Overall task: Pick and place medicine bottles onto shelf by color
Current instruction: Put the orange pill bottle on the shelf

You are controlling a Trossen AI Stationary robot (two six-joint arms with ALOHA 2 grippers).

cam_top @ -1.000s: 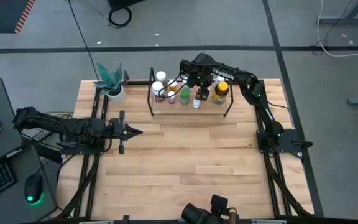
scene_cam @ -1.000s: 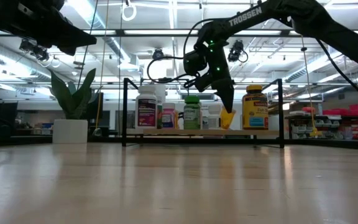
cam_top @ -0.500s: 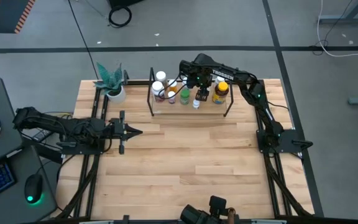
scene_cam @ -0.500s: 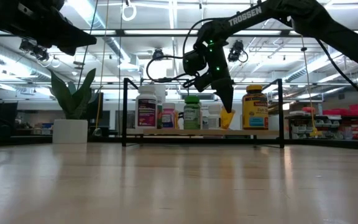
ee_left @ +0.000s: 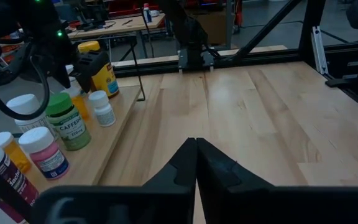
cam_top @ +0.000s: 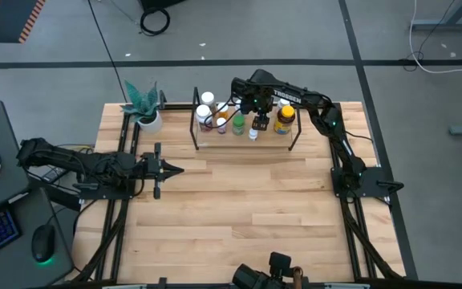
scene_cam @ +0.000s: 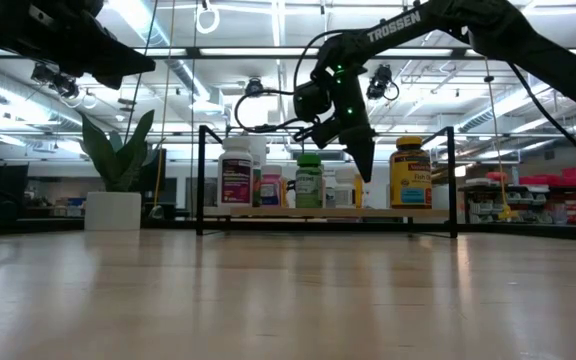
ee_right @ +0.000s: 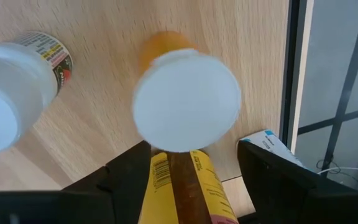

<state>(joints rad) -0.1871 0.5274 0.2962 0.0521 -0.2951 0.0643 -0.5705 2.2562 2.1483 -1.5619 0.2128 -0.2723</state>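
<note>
**Four camera views of one worktop**

One camera looks straight down on the whole wooden surface (cam_top: 247,209). Another sits at surface level, facing the shelf (scene_cam: 328,212) and the room behind. Both show that shelf. The left wrist camera looks across the surface from farther off; the right wrist camera looks down from very close above bottle caps.

**Left wrist view: bottles on the shelf board**

Left gripper (ee_left: 196,163), fingers pressed together, over bare table (ee_left: 272,118). Beyond: green-capped bottle (ee_left: 67,122), pink-labelled bottle (ee_left: 44,152), small white bottle (ee_left: 101,107), yellow-lidded amber bottle (ee_left: 101,68).
</note>
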